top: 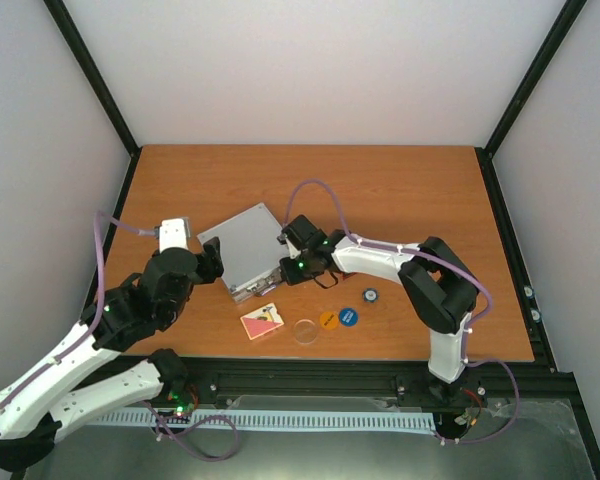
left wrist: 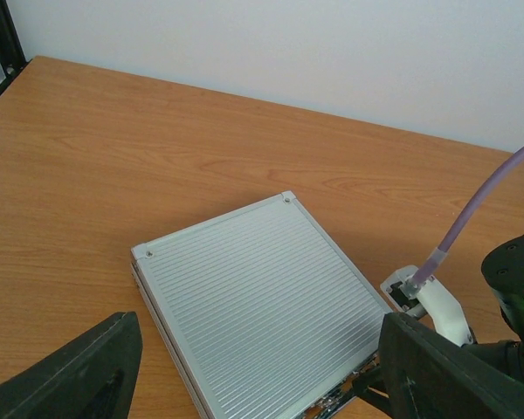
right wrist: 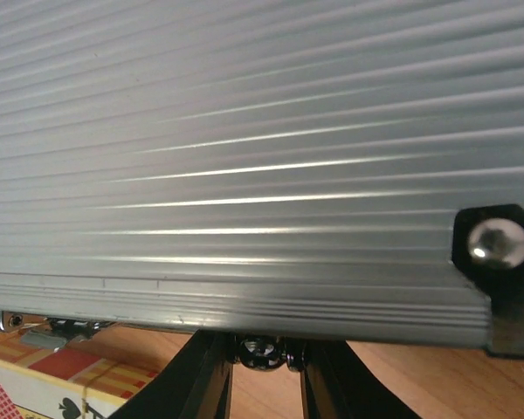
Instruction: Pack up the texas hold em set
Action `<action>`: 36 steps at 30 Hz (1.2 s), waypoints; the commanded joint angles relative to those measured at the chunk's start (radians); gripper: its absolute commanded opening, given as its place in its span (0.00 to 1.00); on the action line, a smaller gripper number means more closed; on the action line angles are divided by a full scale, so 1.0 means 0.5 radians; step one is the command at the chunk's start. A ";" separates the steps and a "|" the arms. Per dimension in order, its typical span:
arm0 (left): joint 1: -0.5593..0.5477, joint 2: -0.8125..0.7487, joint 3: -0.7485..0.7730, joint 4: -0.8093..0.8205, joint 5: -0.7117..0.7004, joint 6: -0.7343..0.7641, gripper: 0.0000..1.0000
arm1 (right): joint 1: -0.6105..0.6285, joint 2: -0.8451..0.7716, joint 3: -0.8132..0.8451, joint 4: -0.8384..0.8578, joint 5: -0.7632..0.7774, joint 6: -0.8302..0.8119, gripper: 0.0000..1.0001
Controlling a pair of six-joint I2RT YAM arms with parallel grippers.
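The silver case [top: 242,250] lies closed and flat on the bench [top: 400,190], left of the middle, turned at an angle to the bench edges; its ribbed lid faces up, with a small rivet at each far corner in the left wrist view. The left gripper [top: 216,262] sits at the case's left side; its two fingers [left wrist: 79,375] stand wide apart, high above the bench, touching nothing that shows. The right gripper [top: 283,270] is at the case's near right edge; from its own wrist camera its fingers [right wrist: 201,380] stand close together on either side of a small chrome fitting [right wrist: 262,352] below the lid's rim; whether they actually press on it I cannot tell. The loose pieces lie on the bare bench nearer the arm bases: the pink card deck [top: 262,322] just in front of the case; then, going right, the clear disc [top: 306,331], the orange disc [top: 328,320] and the blue disc [top: 348,317] near one another; the blue-white chip [top: 370,296] sits a little farther back, below the right arm.
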 commanded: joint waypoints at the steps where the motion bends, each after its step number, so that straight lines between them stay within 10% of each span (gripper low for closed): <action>1: -0.013 -0.001 0.008 -0.045 -0.007 -0.020 0.77 | 0.026 -0.024 -0.060 0.086 -0.018 -0.017 0.21; 36: -0.015 -0.038 0.079 -0.075 0.078 -0.003 0.77 | 0.026 -0.306 0.565 -0.270 0.179 -0.120 0.11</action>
